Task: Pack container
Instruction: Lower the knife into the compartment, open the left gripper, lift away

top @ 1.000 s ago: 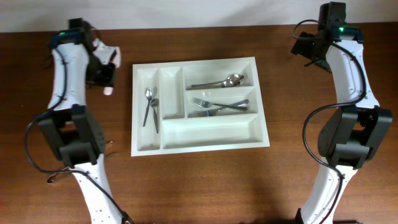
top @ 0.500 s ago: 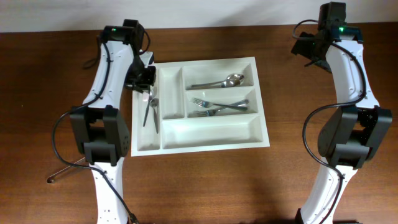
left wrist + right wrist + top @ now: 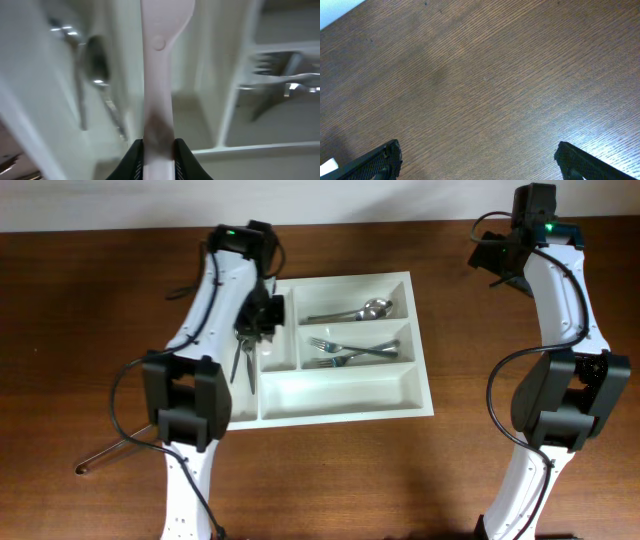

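The container, a white compartment tray [image 3: 345, 412], lies mid-table. Two metal spoons [image 3: 241, 350] lie in its leftmost narrow compartment, a spoon [image 3: 362, 310] in the top long one, and forks [image 3: 350, 350] in the middle long one. The bottom long compartment holds nothing. My left gripper [image 3: 258, 322] hovers over the narrow compartments, shut on a white plastic utensil [image 3: 157, 75] that points down toward the tray wall [image 3: 235, 90]. The left wrist view shows its jaws [image 3: 158, 150], the spoons [image 3: 97, 65] and the forks [image 3: 285, 70]. My right gripper [image 3: 495, 255] is open and empty [image 3: 480, 160] over bare wood at the back right.
A thin metal piece [image 3: 100, 455] lies on the table at the front left, by the left arm's base. The arm bases stand at the front on both sides. A white wall strip runs along the table's far edge.
My left arm has swung right from the table's left side to above the tray's narrow compartments, carrying the white utensil. The right arm has not moved.
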Robot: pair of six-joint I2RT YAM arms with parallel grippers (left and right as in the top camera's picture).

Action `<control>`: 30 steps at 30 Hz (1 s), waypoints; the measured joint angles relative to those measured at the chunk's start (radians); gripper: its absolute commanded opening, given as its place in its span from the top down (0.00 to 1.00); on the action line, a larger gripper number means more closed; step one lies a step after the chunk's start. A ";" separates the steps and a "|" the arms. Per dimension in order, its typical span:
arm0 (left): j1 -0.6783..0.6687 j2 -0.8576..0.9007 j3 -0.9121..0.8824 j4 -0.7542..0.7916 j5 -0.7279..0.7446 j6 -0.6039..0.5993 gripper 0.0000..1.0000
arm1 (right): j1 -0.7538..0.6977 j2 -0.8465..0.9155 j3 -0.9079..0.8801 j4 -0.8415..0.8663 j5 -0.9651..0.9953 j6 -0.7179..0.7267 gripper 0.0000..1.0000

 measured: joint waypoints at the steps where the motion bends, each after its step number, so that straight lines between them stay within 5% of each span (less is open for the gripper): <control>1: -0.012 0.000 0.000 0.006 0.000 -0.006 0.98 | 0.000 0.000 0.000 0.000 0.000 0.001 0.01; 10: -0.053 0.000 -0.003 0.031 -0.027 -0.097 0.97 | 0.000 0.000 0.000 0.000 0.000 0.001 0.01; 16: -0.048 0.000 -0.014 0.063 -0.050 -0.120 0.53 | 0.000 0.000 0.000 0.000 0.000 0.000 0.01; 22: -0.017 0.000 -0.013 0.076 -0.088 -0.096 0.52 | 0.000 0.000 0.000 0.000 0.000 0.001 0.01; 30: 0.132 -0.019 0.039 0.077 -0.166 0.077 0.51 | 0.000 0.000 0.000 0.000 0.000 0.001 0.01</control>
